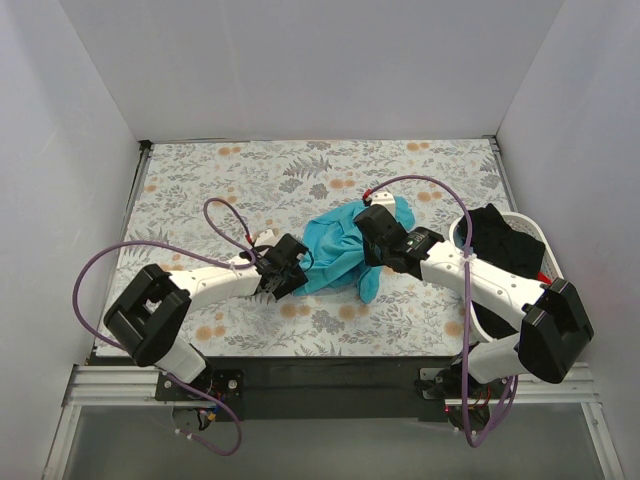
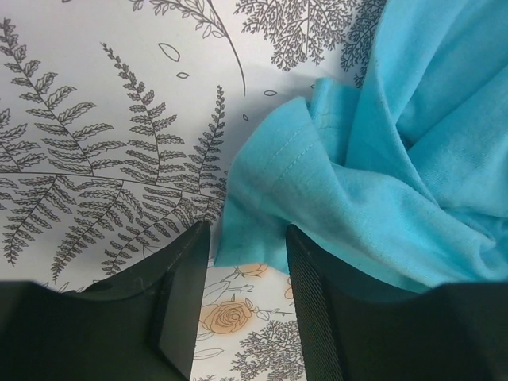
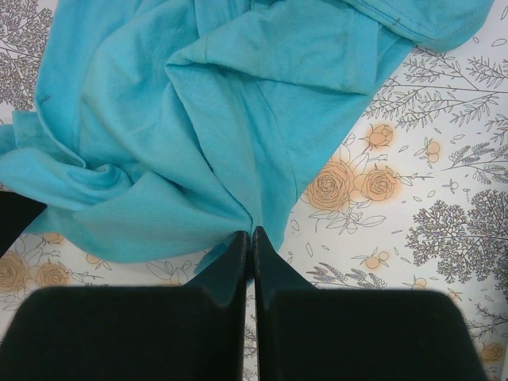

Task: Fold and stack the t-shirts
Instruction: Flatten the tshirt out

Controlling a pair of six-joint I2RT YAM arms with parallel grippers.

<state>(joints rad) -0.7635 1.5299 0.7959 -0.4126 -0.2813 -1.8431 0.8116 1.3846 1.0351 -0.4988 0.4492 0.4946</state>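
Teal t-shirt (image 3: 159,119) partly beyond both wrist views' edges; basket (image 1: 535,230) half behind right arm (image 1: 490,285).

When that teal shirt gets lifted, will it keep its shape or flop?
Likely floppy: the teal shirt lies in soft crumpled folds. Probably light: its folds gather toward the shut right pincer. It may trail across the floral cloth.
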